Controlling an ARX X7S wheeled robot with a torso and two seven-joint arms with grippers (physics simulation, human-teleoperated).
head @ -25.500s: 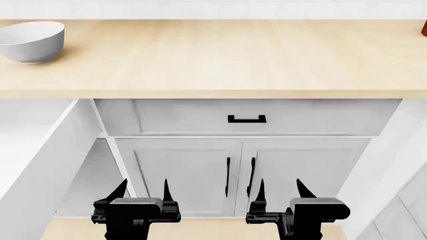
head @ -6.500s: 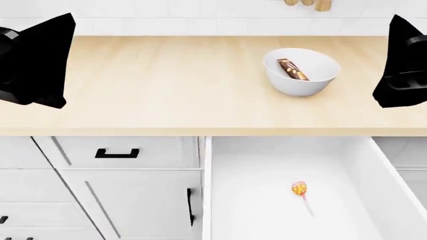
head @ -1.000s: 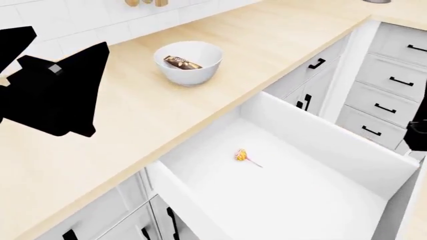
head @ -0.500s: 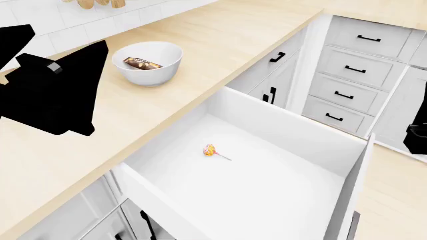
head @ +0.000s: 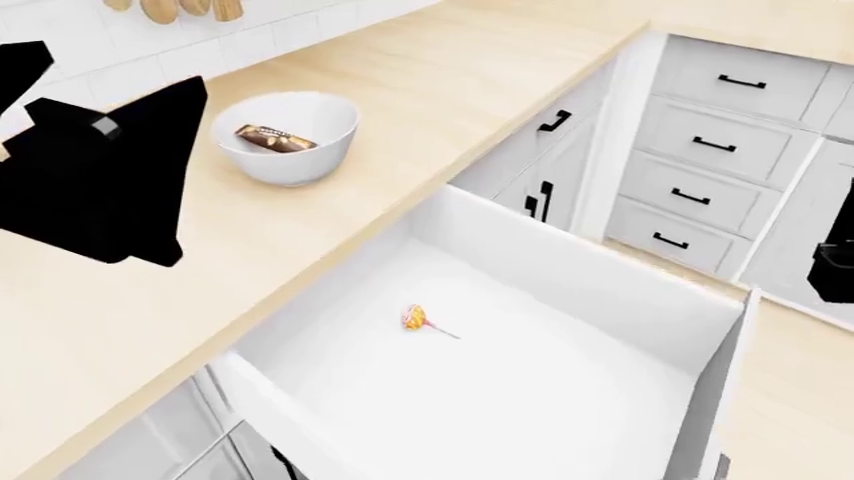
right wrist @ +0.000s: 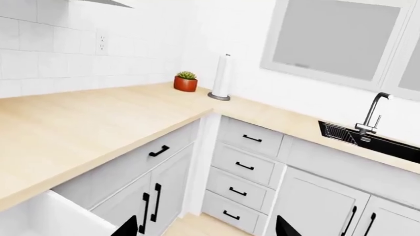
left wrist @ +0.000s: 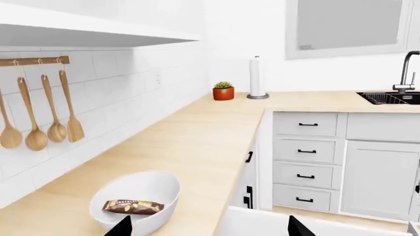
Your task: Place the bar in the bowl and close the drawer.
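Observation:
The white bowl (head: 284, 135) stands on the wooden counter (head: 441, 80), and the dark brown bar (head: 274, 139) lies inside it. The wide drawer (head: 587, 275) is pulled far out, its white inside bare except for an orange-yellow lollipop (head: 416, 318). My left arm (head: 94, 170) hangs over the counter beside the bowl. In the left wrist view the left gripper (left wrist: 210, 231) is open and empty, with the bowl (left wrist: 157, 189) and bar (left wrist: 133, 206) just ahead and the drawer's wall (left wrist: 262, 223) below. My right gripper (right wrist: 207, 230) is open and empty, out over the floor past the drawer's corner (right wrist: 39, 216).
Narrow stacked grey drawers (head: 707, 150) stand beyond the open drawer at the cabinet corner. Wooden spoons (left wrist: 39, 113) hang on the tiled wall. A potted plant (left wrist: 223, 91), a paper towel roll (left wrist: 256, 77) and a sink with a tap (left wrist: 390, 97) are further along the counter.
The head view has swung, so the bowl and drawer have shifted left in the picture. The bar stays in the bowl and the drawer stays open.

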